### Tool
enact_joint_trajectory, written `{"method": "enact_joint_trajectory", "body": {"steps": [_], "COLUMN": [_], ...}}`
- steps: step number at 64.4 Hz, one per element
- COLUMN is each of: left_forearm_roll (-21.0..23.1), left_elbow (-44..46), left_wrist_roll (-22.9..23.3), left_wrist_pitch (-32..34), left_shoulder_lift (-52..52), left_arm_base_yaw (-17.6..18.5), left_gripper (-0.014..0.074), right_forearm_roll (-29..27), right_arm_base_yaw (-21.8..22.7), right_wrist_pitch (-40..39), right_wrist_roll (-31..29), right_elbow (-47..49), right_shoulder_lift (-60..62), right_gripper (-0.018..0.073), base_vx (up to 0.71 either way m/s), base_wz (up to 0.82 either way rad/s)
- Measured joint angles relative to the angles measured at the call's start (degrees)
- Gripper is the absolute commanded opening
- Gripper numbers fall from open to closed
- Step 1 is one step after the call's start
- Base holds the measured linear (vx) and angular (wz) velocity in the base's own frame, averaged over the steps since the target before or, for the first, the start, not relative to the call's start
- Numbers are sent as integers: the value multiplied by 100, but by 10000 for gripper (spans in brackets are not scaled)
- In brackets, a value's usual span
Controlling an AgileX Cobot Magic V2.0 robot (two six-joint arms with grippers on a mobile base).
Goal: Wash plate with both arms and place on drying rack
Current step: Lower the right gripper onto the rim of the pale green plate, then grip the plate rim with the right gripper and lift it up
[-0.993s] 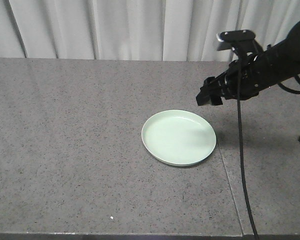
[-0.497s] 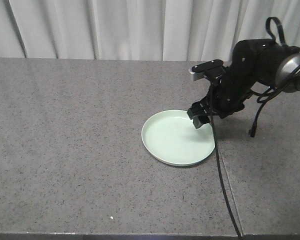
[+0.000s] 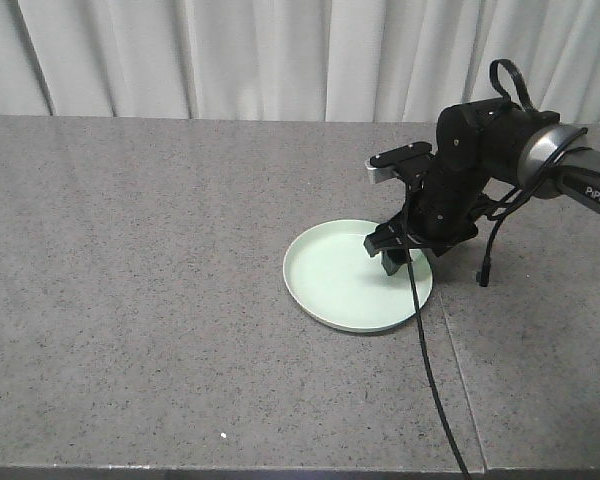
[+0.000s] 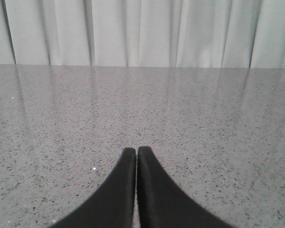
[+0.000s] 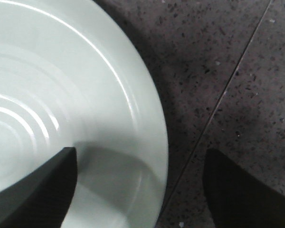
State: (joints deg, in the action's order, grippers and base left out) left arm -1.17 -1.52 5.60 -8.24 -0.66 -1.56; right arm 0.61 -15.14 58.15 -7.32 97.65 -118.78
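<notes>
The pale mint-green plate (image 3: 338, 282) lies flat on the grey speckled countertop (image 3: 130, 270), right of centre. My right gripper (image 3: 392, 256) is low over the plate's right rim, pointing down. In the right wrist view it (image 5: 141, 156) is open and straddles the rim: one finger (image 5: 38, 190) is over the plate (image 5: 61, 85), the other over the counter. In the left wrist view my left gripper (image 4: 136, 151) is shut on nothing, low over bare countertop. The drying rack is out of view.
A thin seam (image 3: 462, 375) runs through the countertop just right of the plate. The right arm's black cable (image 3: 426, 375) hangs down across the counter toward the front edge. White curtains (image 3: 280, 60) close off the back.
The right arm has swung left and down from above the counter's right side until its gripper straddles the plate's right rim. The plate has not moved.
</notes>
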Motion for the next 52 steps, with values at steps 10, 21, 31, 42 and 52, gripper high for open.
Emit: {"method": "enact_joint_trajectory", "body": {"steps": [10, 21, 31, 42, 52], "left_forearm_roll": [0, 0, 0, 0, 0], "left_elbow": [0, 0, 0, 0, 0], "left_wrist_roll": [0, 0, 0, 0, 0], "left_wrist_pitch": [0, 0, 0, 0, 0], "left_shoulder_lift": [0, 0, 0, 0, 0], "left_arm_base_yaw": [0, 0, 0, 0, 0], "left_gripper": [-6, -6, -6, -6, -6], "right_forearm_roll": [-22, 91, 38, -1, -61], "right_arm_base_yaw": [0, 0, 6, 1, 1], "right_wrist_pitch": [74, 87, 68, 60, 13], "right_wrist_roll": [25, 30, 67, 62, -25], "right_elbow": [27, 34, 62, 22, 16], "right_shoulder_lift": [-49, -65, -37, 327, 1190], "right_gripper": [210, -16, -9, -10, -10], "base_vx": [0, 0, 0, 0, 0], "base_wz": [0, 0, 0, 0, 0]}}
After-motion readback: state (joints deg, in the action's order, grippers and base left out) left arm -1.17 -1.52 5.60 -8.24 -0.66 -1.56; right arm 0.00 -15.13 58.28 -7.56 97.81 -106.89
